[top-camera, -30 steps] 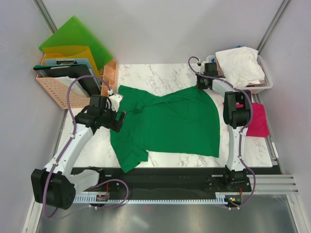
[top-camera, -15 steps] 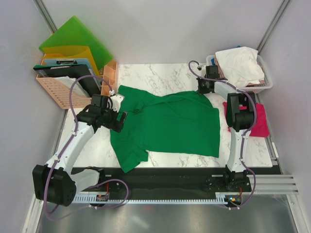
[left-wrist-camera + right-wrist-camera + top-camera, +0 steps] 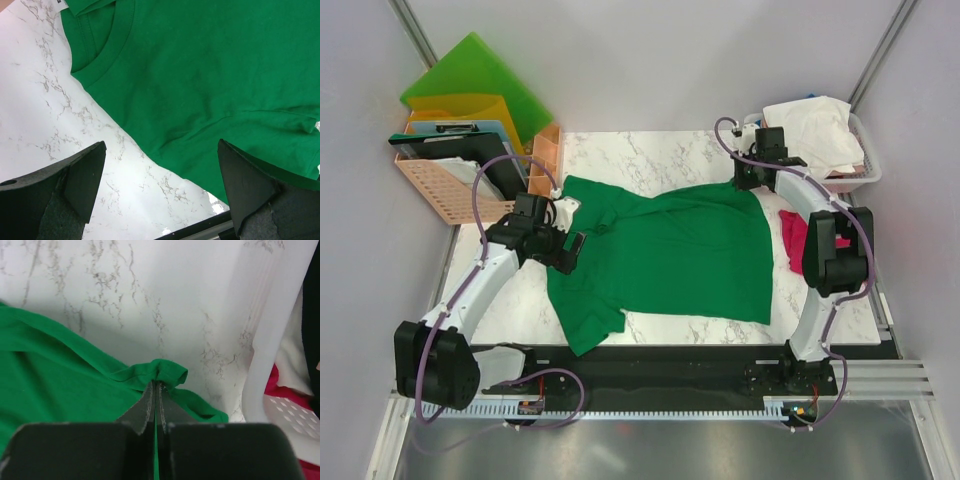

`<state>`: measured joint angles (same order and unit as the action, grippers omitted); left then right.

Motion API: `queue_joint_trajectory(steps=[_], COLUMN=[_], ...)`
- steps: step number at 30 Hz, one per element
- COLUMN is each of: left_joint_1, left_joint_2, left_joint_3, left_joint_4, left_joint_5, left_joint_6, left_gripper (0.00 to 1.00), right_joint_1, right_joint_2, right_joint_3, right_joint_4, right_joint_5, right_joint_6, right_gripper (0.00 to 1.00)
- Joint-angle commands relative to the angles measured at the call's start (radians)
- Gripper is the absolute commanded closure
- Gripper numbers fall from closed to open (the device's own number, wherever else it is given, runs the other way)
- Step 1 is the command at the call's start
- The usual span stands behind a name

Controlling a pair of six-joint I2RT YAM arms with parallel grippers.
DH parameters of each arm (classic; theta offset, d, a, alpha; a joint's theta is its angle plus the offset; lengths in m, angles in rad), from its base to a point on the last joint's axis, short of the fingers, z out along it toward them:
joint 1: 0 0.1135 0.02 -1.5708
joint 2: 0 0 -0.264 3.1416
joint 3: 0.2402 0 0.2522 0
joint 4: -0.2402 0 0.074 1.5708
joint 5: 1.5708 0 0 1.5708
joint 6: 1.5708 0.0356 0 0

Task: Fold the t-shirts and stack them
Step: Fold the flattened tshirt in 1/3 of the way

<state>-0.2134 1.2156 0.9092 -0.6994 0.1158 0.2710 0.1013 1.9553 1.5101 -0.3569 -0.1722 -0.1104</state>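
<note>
A deep green t-shirt (image 3: 670,250) lies spread on the marble table, collar to the left. My left gripper (image 3: 566,250) hovers open over its left edge. In the left wrist view the left gripper (image 3: 160,192) is empty, with green cloth (image 3: 210,75) and its collar ahead. My right gripper (image 3: 747,180) is shut on the shirt's far right corner. The right wrist view shows that gripper (image 3: 156,388) pinching a bunched green fold (image 3: 167,371). A magenta-red t-shirt (image 3: 793,235) lies at the right, partly hidden by the right arm. A white t-shirt (image 3: 815,135) sits in the basket.
A white basket (image 3: 865,178) stands at the back right; its wall (image 3: 272,355) is close beside my right gripper. An orange crate (image 3: 440,190) with folders and a clipboard stands at the back left, with a small orange box (image 3: 548,150) next to it.
My right arm's elbow has swung out to the right, and its gripper has shifted slightly right and back with the shirt corner. The left gripper has barely moved.
</note>
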Motion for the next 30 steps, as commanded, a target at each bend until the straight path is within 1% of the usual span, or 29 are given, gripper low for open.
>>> queue_joint_trajectory(steps=[1,3,10,12,16,19,20,21,22,24,26,28,30], left_joint_1=[0.0,0.0,0.0,0.0,0.0,0.0,0.0,0.0,0.0,0.0,0.0,0.0,0.0], left_joint_2=[-0.005,-0.011,-0.013,-0.008,0.004,0.009,0.009,0.004,-0.001,-0.008,-0.014,-0.025,-0.031], left_joint_3=[0.011,0.01,0.014,0.02,0.033,0.043,0.048,0.046,0.045,0.042,0.034,0.03,0.022], left_joint_4=[0.032,0.034,0.034,0.035,0.037,0.038,0.038,0.038,0.037,0.035,0.034,0.032,0.032], left_joint_5=[0.019,0.012,-0.002,0.002,0.016,0.021,0.024,0.025,0.027,0.027,0.025,0.024,0.016], left_joint_6=[0.036,0.042,0.057,0.056,0.05,0.046,0.043,0.045,0.043,0.045,0.051,0.054,0.062], left_gripper=[0.01,0.01,0.01,0.01,0.01,0.01,0.01,0.01,0.01,0.01,0.01,0.01,0.01], right_joint_1=[0.006,0.005,0.005,0.005,0.003,0.003,0.003,0.003,0.005,0.005,0.003,0.005,0.005], right_joint_2=[-0.105,-0.146,-0.424,-0.497,-0.582,-0.605,-0.607,-0.607,-0.608,-0.625,-0.641,-0.657,-0.673], right_joint_3=[-0.037,-0.085,-0.277,-0.333,-0.402,-0.43,-0.43,-0.438,-0.441,-0.468,-0.484,-0.496,-0.49], right_joint_4=[-0.016,-0.031,-0.14,-0.162,-0.221,-0.296,-0.315,-0.329,-0.349,-0.346,-0.329,-0.324,-0.324], right_joint_5=[-0.052,-0.088,-0.191,-0.197,-0.213,-0.237,-0.256,-0.269,-0.28,-0.276,-0.264,-0.26,-0.247], right_joint_6=[-0.015,-0.014,-0.031,-0.037,-0.069,-0.095,-0.103,-0.123,-0.135,-0.146,-0.15,-0.15,-0.15], right_gripper=[1.0,1.0,1.0,1.0,1.0,1.0,0.97,0.91,0.64,0.25,0.14,0.11,0.1])
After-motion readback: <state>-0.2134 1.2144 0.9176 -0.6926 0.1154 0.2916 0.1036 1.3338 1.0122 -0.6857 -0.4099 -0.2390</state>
